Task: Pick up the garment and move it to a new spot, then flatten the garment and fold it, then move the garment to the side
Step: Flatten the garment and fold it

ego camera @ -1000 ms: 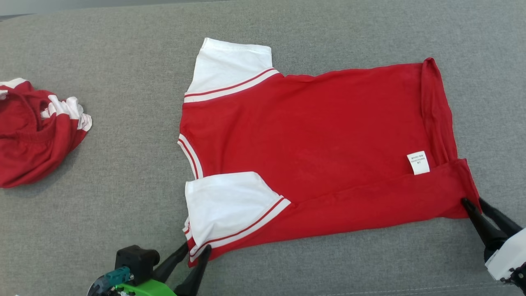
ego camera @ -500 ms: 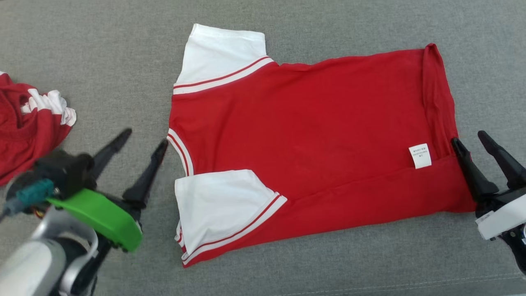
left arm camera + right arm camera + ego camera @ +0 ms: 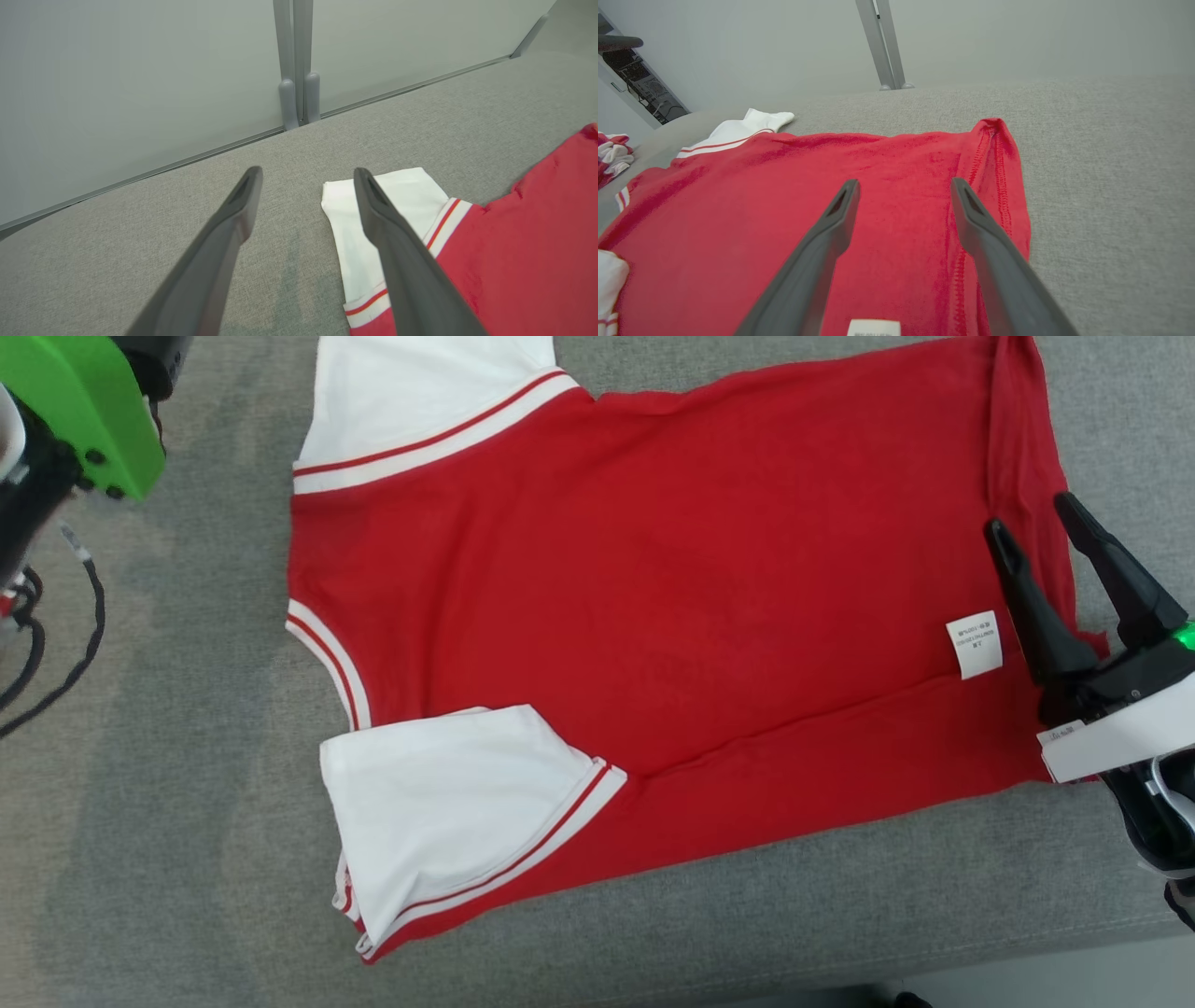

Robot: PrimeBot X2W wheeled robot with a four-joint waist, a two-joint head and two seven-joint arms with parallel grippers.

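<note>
Garment (image 3: 653,569) of soft red knit with white sleeves, flat on coarse grey weave (image 3: 187,803), left gripper (image 3: 307,171) and right gripper (image 3: 1029,513) splayed, empty

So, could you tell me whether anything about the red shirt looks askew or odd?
The red shirt lies mostly flat, but its hem by the right gripper is rolled over in a ridge, and a white care label shows on the outside, suggesting it is inside out.

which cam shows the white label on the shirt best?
Head view: the whole label lies flat on the red shirt. Right wrist view catches just its top edge. Left wrist view faces a white sleeve.
</note>
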